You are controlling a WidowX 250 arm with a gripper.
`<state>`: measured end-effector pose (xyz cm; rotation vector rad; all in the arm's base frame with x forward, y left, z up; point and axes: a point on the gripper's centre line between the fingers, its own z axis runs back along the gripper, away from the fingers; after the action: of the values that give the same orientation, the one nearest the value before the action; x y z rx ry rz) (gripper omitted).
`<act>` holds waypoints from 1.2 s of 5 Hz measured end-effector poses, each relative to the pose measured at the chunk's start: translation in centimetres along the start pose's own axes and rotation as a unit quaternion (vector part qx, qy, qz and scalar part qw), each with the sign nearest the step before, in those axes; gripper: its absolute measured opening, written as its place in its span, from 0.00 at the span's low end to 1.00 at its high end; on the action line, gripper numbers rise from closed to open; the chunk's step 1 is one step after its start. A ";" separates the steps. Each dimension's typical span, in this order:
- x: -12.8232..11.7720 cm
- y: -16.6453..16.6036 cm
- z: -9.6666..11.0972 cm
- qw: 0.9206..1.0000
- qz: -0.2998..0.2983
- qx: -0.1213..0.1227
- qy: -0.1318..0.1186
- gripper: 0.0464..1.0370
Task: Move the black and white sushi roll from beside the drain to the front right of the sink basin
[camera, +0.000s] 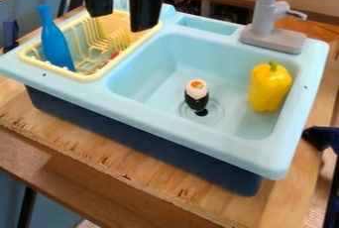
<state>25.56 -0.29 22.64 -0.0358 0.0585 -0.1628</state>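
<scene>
We count one toy sink (165,123), which has one large basin (152,81), one small recess (208,25) and one drain (213,117). We see one grey faucet (265,26) and one yellow drying rack (92,77). We find two toy foods: one yellow pepper (269,89) and one sushi roll (197,96). We also count one blue bottle (55,42) and one small red item (114,55).

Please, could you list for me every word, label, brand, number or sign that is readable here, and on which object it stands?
There are none that I can read: no text shows on the sink, the yellow pepper, the blue bottle or the dish rack.
</scene>
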 end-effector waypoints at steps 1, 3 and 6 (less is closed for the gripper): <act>0.5 0.1 -0.8 1.000 0.001 -0.001 0.011 0.96; 5.3 0.3 -3.8 0.999 0.031 0.004 -0.039 0.96; 8.9 -0.1 -7.1 0.994 0.072 0.026 -0.072 0.96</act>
<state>33.83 -2.07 15.07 0.0082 -0.0866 -0.0168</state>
